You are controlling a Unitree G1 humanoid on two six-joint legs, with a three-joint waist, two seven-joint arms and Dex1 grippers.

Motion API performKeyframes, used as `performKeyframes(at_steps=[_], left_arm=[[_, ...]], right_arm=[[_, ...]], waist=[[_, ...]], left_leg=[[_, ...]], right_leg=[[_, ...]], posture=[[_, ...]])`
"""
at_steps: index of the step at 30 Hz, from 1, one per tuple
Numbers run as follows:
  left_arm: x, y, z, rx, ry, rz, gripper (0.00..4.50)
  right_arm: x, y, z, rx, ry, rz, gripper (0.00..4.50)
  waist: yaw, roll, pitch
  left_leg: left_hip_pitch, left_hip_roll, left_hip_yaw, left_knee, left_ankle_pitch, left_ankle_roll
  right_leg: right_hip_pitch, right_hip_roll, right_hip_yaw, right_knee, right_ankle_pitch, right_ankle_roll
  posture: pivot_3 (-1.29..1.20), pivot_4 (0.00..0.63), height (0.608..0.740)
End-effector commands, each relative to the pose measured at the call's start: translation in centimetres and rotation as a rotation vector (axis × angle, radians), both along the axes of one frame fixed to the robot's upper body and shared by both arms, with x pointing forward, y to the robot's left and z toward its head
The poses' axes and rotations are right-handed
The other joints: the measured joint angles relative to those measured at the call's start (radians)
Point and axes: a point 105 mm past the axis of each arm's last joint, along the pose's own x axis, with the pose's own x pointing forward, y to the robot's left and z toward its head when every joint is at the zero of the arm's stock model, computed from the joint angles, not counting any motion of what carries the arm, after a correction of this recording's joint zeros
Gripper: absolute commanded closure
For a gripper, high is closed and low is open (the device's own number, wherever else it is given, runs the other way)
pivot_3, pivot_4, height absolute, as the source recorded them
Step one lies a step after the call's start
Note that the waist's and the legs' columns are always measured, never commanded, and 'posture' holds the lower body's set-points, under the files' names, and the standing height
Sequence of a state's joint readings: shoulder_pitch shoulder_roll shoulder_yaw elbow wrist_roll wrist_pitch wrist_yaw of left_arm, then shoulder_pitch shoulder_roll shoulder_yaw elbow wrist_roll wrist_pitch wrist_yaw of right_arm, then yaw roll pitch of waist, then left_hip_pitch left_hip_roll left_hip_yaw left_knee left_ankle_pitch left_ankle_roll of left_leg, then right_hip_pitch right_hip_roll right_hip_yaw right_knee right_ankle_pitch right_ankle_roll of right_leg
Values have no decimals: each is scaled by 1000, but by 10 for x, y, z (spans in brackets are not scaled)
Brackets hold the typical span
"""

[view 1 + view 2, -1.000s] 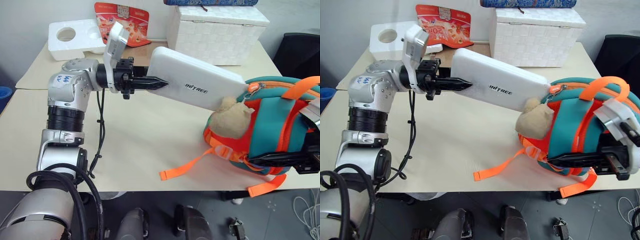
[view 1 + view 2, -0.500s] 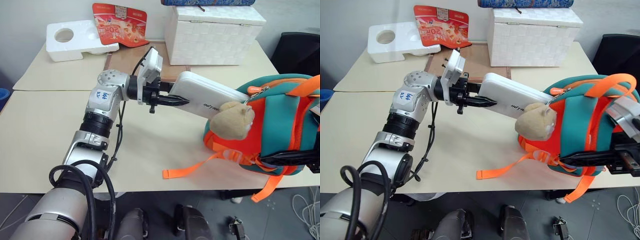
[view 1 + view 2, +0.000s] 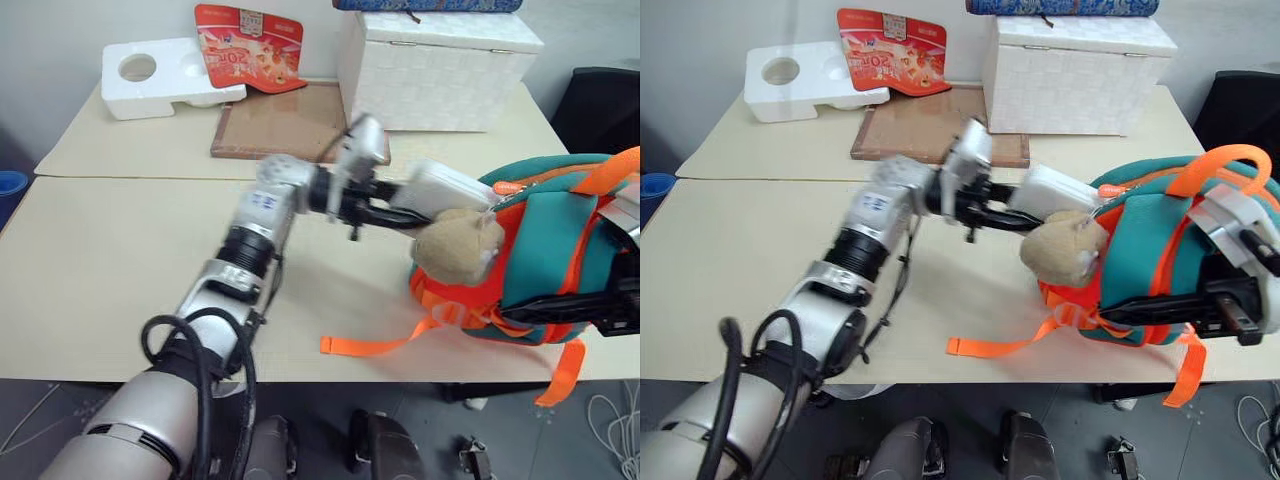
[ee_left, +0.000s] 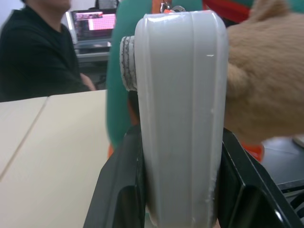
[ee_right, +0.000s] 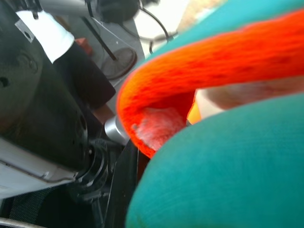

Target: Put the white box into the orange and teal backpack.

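While the left gripper [image 3: 385, 212] clamps the white box [image 3: 440, 187], its far end already inside the orange and teal backpack [image 3: 545, 250], the plush toy [image 3: 455, 243] crowding the opening could snag it; the right gripper [image 3: 1170, 312], clenched on the backpack, might slip.

Lab or office test space: plain beige desk [image 3: 120, 260] against bare wall, seated person [image 4: 38, 57] beside lit monitor [image 4: 92, 26], loose cables on floor [image 3: 610, 420], black chair [image 3: 600, 100].
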State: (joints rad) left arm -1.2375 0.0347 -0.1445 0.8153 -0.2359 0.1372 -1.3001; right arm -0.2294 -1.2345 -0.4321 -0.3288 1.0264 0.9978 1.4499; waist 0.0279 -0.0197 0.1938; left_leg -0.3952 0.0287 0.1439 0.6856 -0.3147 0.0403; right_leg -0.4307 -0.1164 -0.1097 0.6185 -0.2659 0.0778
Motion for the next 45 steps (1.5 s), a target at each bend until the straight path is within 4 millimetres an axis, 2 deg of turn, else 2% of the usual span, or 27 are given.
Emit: performKeyframes(at_steps=[1, 2, 4, 5, 8, 10, 12, 13, 17, 18, 20, 23, 26, 28, 31, 34, 38, 42, 45], left_arm=[[-7, -20, 5, 21, -56, -30, 3160], [-8, -24, 1, 36, -51, -28, 3160], [-7, -30, -6, 59, -52, -12, 2442], [-6, -30, -8, 67, -56, -5, 2262], [-2, -20, -10, 84, -74, 2, 1341], [3, -6, -6, 91, -80, 15, 743], [9, 23, 2, 92, -104, 49, 129], [11, 37, 8, 87, -119, 67, 35], [-1, 90, 33, 53, -96, 88, 35], [-6, 99, 40, 39, -72, 84, 35], [-16, 107, 55, -13, -37, 86, 35], [-26, 99, 70, -80, -19, 94, 35], [-22, 71, 61, -74, -97, 129, 35], [-21, 56, 56, -77, -79, 125, 35], [-24, 42, 49, -65, -48, 85, 35], [-15, 33, 33, 15, -118, 130, 35], [1, 31, 27, 35, -155, 211, 970], [-1, 42, 41, -15, -142, 178, 2254], [-6, 54, 50, -35, -124, 146, 1953]], right_arm=[[0, 7, 3, 14, -44, 16, 4488], [1, 8, 2, 20, -49, 6, 4488], [3, 8, 1, 31, -53, -11, 4500], [4, 8, 0, 35, -56, -19, 4500], [6, 9, -1, 44, -60, -37, 4500], [6, 9, -3, 47, -60, -41, 4500], [6, 9, -4, 54, -60, -53, 4500], [5, 9, -5, 57, -60, -57, 4500], [5, 9, -7, 69, -62, -73, 4500], [5, 9, -8, 72, -61, -77, 4500], [5, 9, -9, 75, -58, -81, 4500], [4, 8, -11, 78, -53, -85, 4500], [4, 9, -12, 85, -47, -86, 4500], [3, 9, -13, 87, -45, -84, 4500], [3, 10, -13, 92, -46, -88, 4500], [4, 10, -13, 98, -52, -97, 4500], [1, 10, -14, 103, -55, -106, 4500], [-1, 9, -17, 104, -52, -127, 4500], [-1, 9, -17, 108, -61, -140, 4500]], waist=[[-3, 0, 0], [-8, 0, 0], [-12, 0, 0], [-12, 0, 0], [-10, 0, 0], [-11, 0, 0], [-15, 0, 0], [-18, 0, 0], [-27, 1, 0], [-27, 1, 0], [-27, 0, 0], [-11, 0, 0], [1, 0, 0], [1, 0, 0], [-6, 0, 0], [-12, 0, 0], [-5, 0, 0], [-4, 0, 0], [-4, 0, 0]], left_leg=[[-1, 0, 0, 0, 0, 0], [0, 0, 0, 0, 0, 0], [1, 1, 2, 0, 0, 0], [2, 1, 2, -1, 0, -1], [3, 2, 1, -1, 0, -1], [4, 2, 1, -1, 0, -1], [3, 2, 1, -1, 0, -1], [4, 2, 2, -1, 0, -1], [4, 2, 1, -2, 0, -2], [4, 2, 1, -2, 1, -2], [4, 2, 1, -2, 1, -2], [4, 1, -2, -1, 1, -2], [4, -1, -2, 0, 1, 0], [4, -2, -2, 0, 1, 0], [4, -1, -1, 0, 1, 0], [6, 1, 1, -1, 0, -1], [6, 2, 1, -2, 1, -3], [6, 1, 1, -1, 1, -1], [5, 1, 0, -1, 0, -1]], right_leg=[[-1, 0, 0, 0, 0, 0], [-1, 0, 0, 0, 0, 0], [-2, 0, -2, 1, 0, 0], [-2, 0, -2, 1, 0, 0], [-1, 0, -3, 2, 0, 0], [-1, 0, -3, 2, 0, 0], [-1, 0, -3, 2, 0, 0], [-1, 0, -3, 2, 0, 0], [-1, 0, -3, 2, 0, -1], [-1, 0, -2, 3, 0, -1], [0, 0, 0, 3, 0, -1], [3, 0, 2, 2, 0, -1], [4, 0, 2, 1, 0, 1], [4, 0, 3, 1, 1, 1], [4, 0, 3, 1, 1, 2], [2, 1, 3, 2, 0, 1], [2, 2, 3, 2, 0, 0], [3, 0, 3, 1, 0, 0], [2, 0, 3, 1, 0, 0]], posture=[[0, 150, 740], [0, 150, 740], [0, 150, 740], [0, 150, 740], [0, 150, 740], [0, 150, 740], [0, 150, 740], [0, 150, 740], [0, 150, 740], [0, 150, 740], [0, 150, 740], [0, 150, 740], [0, 150, 740], [0, 150, 740], [0, 150, 740], [0, 150, 740], [0, 150, 740], [0, 150, 740], [0, 150, 740]])
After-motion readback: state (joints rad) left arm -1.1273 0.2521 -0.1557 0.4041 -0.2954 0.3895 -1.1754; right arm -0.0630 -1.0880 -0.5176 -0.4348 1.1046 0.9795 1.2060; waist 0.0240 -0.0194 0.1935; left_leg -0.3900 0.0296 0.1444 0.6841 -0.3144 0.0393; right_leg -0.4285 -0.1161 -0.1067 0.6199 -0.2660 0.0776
